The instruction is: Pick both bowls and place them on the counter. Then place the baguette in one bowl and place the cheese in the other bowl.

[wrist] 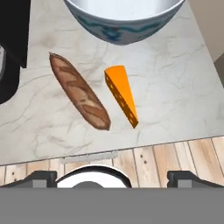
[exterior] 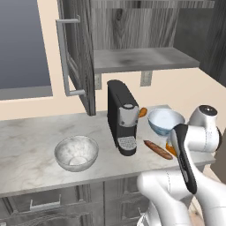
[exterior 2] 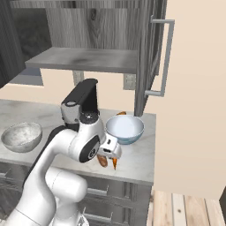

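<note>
Two bowls (exterior: 76, 152) (exterior: 165, 121) on counter (exterior: 26, 141), baguette (wrist: 79, 90) beside cheese (wrist: 121, 95)

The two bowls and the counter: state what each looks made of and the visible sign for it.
Grey-white bowl: looks like marbled stone, matte, from its mottled, speckled inside. White bowl with blue pattern: probably glazed ceramic, given its smooth pale blue inside and the painted band in the hand view. Counter: marble-look slab, pale grey with faint brownish veins; real stone or an imitation cannot be told.
</note>
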Tool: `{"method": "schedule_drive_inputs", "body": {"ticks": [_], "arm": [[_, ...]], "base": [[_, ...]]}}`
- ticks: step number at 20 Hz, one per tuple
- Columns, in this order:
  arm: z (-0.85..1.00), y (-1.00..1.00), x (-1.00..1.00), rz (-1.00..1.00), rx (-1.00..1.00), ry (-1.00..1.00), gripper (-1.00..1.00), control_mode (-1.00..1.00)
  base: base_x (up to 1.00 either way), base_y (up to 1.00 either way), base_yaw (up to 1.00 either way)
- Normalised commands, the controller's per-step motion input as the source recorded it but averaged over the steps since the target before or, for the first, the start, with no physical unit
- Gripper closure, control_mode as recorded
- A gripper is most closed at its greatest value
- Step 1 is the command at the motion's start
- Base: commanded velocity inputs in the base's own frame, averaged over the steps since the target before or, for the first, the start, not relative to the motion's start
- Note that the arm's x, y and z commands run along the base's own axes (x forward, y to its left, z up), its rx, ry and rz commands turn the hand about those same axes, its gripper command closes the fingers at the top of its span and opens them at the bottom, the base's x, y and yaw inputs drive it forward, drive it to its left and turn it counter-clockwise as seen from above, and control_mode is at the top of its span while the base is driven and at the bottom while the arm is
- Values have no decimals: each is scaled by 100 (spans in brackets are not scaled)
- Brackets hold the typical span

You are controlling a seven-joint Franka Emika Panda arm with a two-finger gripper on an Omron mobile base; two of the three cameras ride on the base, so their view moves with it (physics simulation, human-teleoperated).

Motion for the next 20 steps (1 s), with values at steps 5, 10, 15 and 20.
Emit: {"method": "schedule_drive_inputs", "body": {"ticks": [5, 10, 15, 20], "arm": [[-23, -16, 26, 0, 0, 1, -100, -100], [-17, 0, 34, 1, 0, 6, -100, -100], [-18, -5, 27, 0, 0, 5, -100, -100], [-19, -11, 27, 0, 0, 7, -100, -100]], "base": [[0, 0, 0], [0, 0, 0], [0, 0, 0], [0, 0, 0]]}}
